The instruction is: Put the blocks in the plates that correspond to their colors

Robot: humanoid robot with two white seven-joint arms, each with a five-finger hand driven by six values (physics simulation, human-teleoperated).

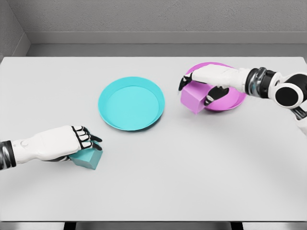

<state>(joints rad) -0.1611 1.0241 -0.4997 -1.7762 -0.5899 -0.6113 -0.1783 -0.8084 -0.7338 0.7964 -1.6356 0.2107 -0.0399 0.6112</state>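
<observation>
On the pale grey table (153, 191), below a grey wall (144, 14), both hands' fingers seemingly grip blocks.

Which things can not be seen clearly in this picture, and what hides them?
- Head view: the round pink plate is partly covered by the right hand and the pink cube block.
- The teal cube block is half hidden under the left hand; whether it is lifted off the white table cannot be told.
- Both arms are cut off by the picture edges.
- The round cyan plate is fully visible.
</observation>
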